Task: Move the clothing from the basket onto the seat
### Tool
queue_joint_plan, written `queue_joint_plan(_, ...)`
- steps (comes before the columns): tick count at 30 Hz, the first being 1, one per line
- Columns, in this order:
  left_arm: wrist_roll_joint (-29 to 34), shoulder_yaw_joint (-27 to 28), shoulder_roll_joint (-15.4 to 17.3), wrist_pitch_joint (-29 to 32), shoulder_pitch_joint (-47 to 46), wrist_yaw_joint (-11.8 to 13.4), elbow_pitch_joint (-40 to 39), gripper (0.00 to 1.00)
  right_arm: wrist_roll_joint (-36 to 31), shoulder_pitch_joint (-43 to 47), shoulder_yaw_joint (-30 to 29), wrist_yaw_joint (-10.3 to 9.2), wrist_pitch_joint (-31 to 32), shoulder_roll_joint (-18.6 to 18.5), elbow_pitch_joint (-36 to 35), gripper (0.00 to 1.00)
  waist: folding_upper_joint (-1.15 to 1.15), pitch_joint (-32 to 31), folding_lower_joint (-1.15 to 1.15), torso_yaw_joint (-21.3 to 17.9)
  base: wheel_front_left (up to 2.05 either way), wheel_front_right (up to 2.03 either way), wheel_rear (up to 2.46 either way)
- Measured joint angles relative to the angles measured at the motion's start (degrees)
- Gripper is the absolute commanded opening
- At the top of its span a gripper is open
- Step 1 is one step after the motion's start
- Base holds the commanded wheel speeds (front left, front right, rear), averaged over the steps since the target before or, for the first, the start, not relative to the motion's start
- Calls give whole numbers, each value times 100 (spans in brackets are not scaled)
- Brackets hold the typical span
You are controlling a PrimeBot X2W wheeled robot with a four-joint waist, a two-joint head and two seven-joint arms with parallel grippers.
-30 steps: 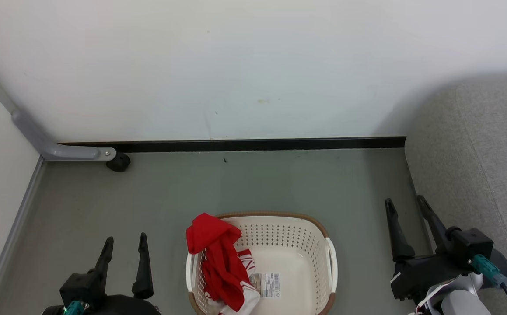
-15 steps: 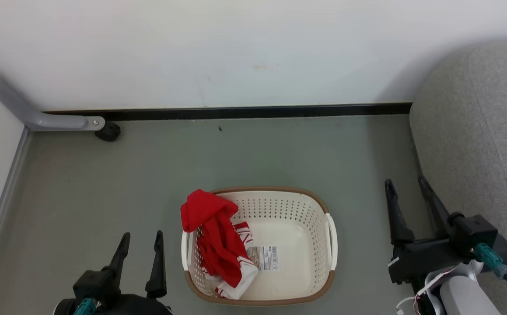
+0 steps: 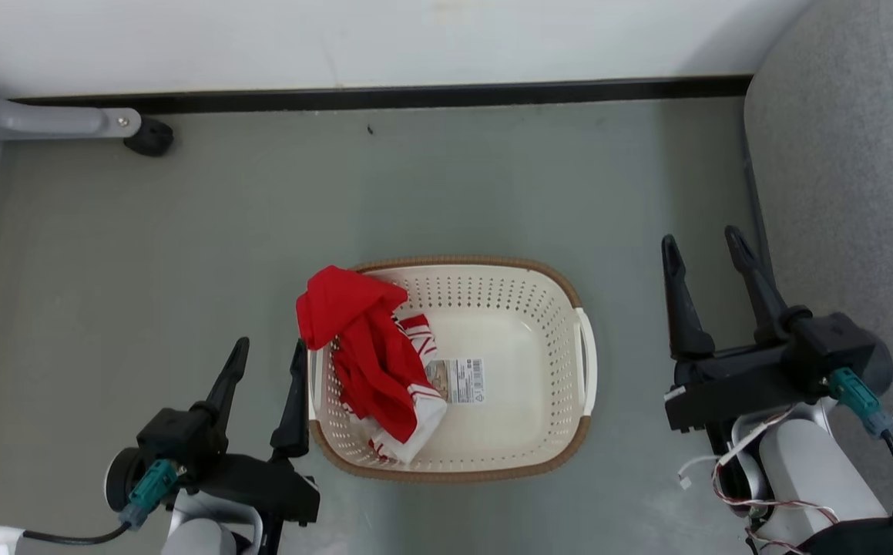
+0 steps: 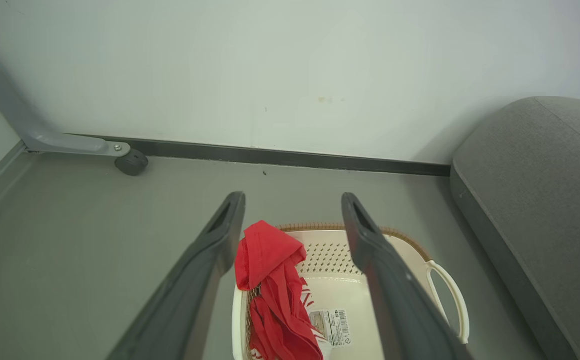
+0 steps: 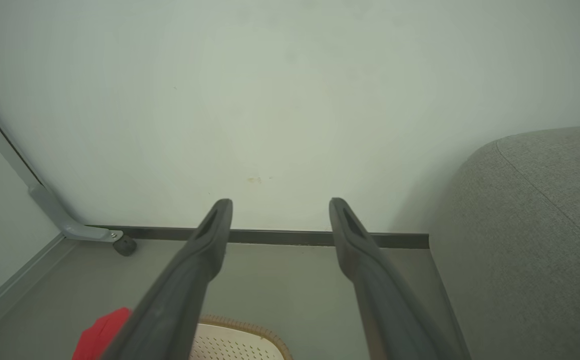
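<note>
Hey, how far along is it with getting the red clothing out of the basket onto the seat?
Done: nothing; the clothing lies in the basket, draped over its left rim. In hand: nothing; the left gripper and right gripper flank the basket, fingers spread and empty. Left: grasp, lift, carry to the seat.

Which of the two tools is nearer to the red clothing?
The left tool, close beside the clothing in the basket; the right tool stands past the basket's other side, by the seat.

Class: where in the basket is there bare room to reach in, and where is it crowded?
Bare: the right half of the basket, from the label to the right handle. Crowded: the left side, where the clothing drapes over the rim, near the left gripper.
</note>
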Motion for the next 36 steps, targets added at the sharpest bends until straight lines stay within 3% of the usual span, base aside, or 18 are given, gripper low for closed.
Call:
queue_joint_plan(16,159,-171,-8,0,-1059,-202,539,100,-100,-722,266,-194,-1,-12,-238,100,0,1140,0,-151,0,0,0)
queue_joint_plan(29,510,-441,168,0,-2119,-253,1172,100,-148,-1070,412,-328,-42,-20,-387,100,0,1928,0,-458,0,0,0)
queue_joint_plan(36,978,-758,423,11,-2639,-293,1792,100,-137,-1206,550,-393,-42,-19,-401,100,0,2248,0,-612,0,0,0)
